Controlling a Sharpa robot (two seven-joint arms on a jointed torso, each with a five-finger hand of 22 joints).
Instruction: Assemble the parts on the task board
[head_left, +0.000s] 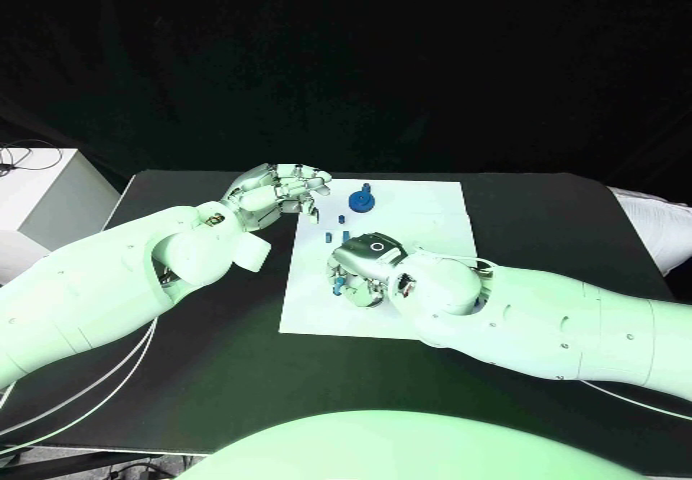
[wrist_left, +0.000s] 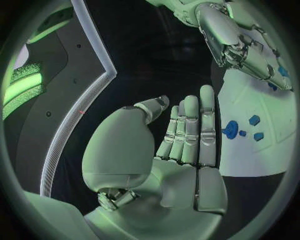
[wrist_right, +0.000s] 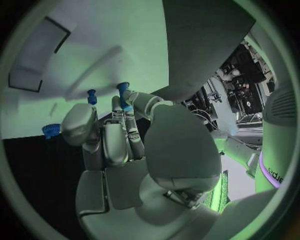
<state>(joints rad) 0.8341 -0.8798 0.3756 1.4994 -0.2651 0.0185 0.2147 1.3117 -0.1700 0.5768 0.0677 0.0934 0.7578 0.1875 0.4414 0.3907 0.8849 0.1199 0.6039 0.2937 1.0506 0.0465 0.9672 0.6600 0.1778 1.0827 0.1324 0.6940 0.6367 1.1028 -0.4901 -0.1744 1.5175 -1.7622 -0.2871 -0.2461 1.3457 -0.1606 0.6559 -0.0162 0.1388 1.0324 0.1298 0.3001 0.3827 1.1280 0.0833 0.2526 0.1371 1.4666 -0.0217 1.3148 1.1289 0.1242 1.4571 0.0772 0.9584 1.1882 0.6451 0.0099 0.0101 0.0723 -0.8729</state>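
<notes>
Holding a small blue plastic peg (wrist_right: 123, 91) in my right robot hand (head_left: 364, 262), I'd seat it upright on the white board (head_left: 433, 215); left robot hand (head_left: 277, 190) idles with fingers spread, holding nothing

White task board (head_left: 433, 215) on black table (head_left: 577, 230)

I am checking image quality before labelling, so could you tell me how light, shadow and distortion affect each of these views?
Head view: green-tinted light on the task board, the background black. Left wrist view: fisheye bends the table's pale edge; the left hand is sharp and evenly lit. Right wrist view: the right hand casts a soft shadow across the board, and a blue part at its fingertips is clear.
</notes>
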